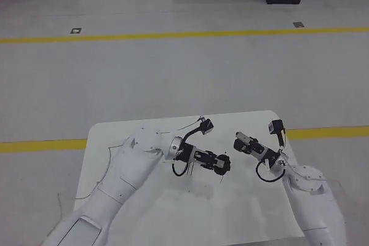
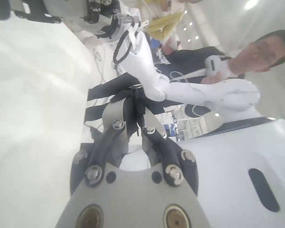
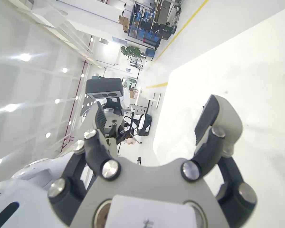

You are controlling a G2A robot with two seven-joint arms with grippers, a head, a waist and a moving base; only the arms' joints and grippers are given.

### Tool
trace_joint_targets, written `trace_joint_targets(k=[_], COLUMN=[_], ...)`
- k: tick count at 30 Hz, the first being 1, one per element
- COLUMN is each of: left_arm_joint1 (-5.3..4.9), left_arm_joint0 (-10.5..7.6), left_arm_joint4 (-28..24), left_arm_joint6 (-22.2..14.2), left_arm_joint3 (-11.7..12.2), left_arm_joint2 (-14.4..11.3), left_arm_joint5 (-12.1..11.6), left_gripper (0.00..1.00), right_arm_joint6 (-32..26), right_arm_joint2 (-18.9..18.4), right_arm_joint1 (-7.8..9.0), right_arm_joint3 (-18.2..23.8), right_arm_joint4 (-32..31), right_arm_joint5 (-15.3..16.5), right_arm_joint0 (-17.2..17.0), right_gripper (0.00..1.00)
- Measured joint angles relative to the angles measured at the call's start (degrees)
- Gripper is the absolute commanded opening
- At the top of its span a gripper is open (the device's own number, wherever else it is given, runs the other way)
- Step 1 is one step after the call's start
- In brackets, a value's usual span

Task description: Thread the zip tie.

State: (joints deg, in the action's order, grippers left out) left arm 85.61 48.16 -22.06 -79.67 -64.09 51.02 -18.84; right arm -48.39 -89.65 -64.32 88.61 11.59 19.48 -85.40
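My left gripper (image 2: 133,110) is shut on a thin black zip tie (image 2: 134,95), whose dark end sticks out just past the fingertips. From above, the left gripper (image 1: 222,164) hovers over the middle of the white table (image 1: 141,203). My right gripper (image 1: 239,142) hangs a short way to its right and slightly farther back, pointing toward it. In its own wrist view the right gripper (image 3: 154,117) stands wide open, with nothing between its fingers (image 3: 207,112). The rest of the zip tie's length is too thin to trace.
The table's far edge (image 1: 190,120) and right edge (image 1: 289,184) lie close to both grippers. Bare tabletop stretches toward the front and left. A yellow floor line (image 1: 37,146) runs behind the table.
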Motion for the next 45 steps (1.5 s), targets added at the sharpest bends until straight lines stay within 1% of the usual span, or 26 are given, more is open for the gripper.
trace_joint_targets(k=[3,5,6,7,9,12,14,16,18,22,24,25,26,27,30,33,37,40,43,45], left_arm_joint1=[-0.59,-0.99,-1.28,-1.56,-1.95,-1.95,-1.96,-2.09,-2.22,-2.42,-2.57,-2.62,-2.68,-2.75,-2.99,-3.17,-3.47,-3.72,-3.96,-4.12], left_arm_joint0=[-0.69,-0.91,-1.11,-1.45,-2.15,-2.14,-1.66,-0.79,-0.26,0.0,-0.06,-0.08,-0.12,-0.16,-0.61,-1.23,-1.9,-1.96,-1.95,-1.95], left_arm_joint4=[-6.83,-10.88,-13.42,-14.77,-15.05,-14.59,-14.52,-15.44,-16.92,-18.31,-18.21,-18.19,-18.09,-18.04,-16.78,-14.08,-9.68,-8.33,-7.58,-7.22], left_arm_joint6=[0.02,0.03,0.03,0.03,0.03,0.04,0.82,1.48,0.63,-0.01,0.02,0.03,0.03,0.03,0.2,1.55,3.86,4.59,5.01,5.27], left_arm_joint3=[1.41,1.81,1.9,2.07,2.44,2.45,1.86,0.98,0.68,0.78,0.85,0.82,0.79,0.71,1.01,0.94,0.12,-0.56,-0.99,-1.19], left_arm_joint2=[-1.99,-3.32,-4.39,-5.27,-6.34,-6.32,-6.43,-6.42,-6.25,-6.18,-6.33,-6.44,-6.58,-6.78,-7.17,-7.63,-8.44,-8.63,-8.69,-8.71], left_arm_joint5=[-0.67,-0.67,-0.65,-0.64,-0.64,-0.63,-0.3,0.02,-0.03,-0.34,-0.34,-0.3,-0.21,-0.11,0.21,0.87,2.61,3.33,3.79,4.05], left_gripper=[0.0,0.0,0.0,0.0,0.0,0.0,0.0,0.0,0.0,0.0,0.0,0.0,0.0,0.0,0.0,0.0,0.0,0.0,0.0,0.0], right_arm_joint6=[-3.84,-6.76,-9.24,-10.7,-11.34,-11.03,-10.83,-11.59,-13.79,-18.13,-20.46,-21.3,-22.07,-22.89,-24.23,-25.09,-25.67,-26.04,-26.44,-26.93], right_arm_joint2=[-0.03,0.09,0.05,-0.07,-0.17,-0.15,0.33,0.92,1.12,0.85,0.65,0.54,0.42,0.29,0.2,0.21,0.05,0.05,0.03,-0.1], right_arm_joint1=[-0.07,-0.19,-0.27,-0.28,-0.29,-0.29,-0.38,-0.48,-0.54,-0.61,-0.64,-0.65,-0.66,-0.67,-0.73,-0.78,-0.8,-0.79,-0.81,-0.79], right_arm_joint3=[0.1,0.24,0.15,0.03,-0.07,-0.04,0.47,1.04,1.09,0.84,0.73,0.66,0.62,0.6,0.75,0.82,0.94,0.99,0.98,0.97], right_arm_joint4=[4.53,7.15,8.96,9.83,10.1,9.96,10.95,13.56,16.56,19.84,20.72,21.03,21.06,20.92,20.08,19.42,17.76,16.45,15.85,15.36], right_arm_joint5=[0.01,0.01,0.0,0.0,0.0,-0.01,-0.03,-0.01,0.0,0.0,0.0,0.0,0.0,0.0,0.0,0.0,0.0,0.0,0.0,0.0], right_arm_joint0=[0.7,1.08,1.31,1.44,1.49,1.47,1.41,1.48,1.78,2.32,2.54,2.61,2.71,2.87,3.29,3.74,4.27,4.63,4.81,4.81], right_gripper=[1.0,1.0,1.0,1.0,1.0,1.0,1.0,1.0,1.0,1.0,0.87,0.85,0.78,0.65,0.49,0.46,0.43,0.4,0.4,0.38])
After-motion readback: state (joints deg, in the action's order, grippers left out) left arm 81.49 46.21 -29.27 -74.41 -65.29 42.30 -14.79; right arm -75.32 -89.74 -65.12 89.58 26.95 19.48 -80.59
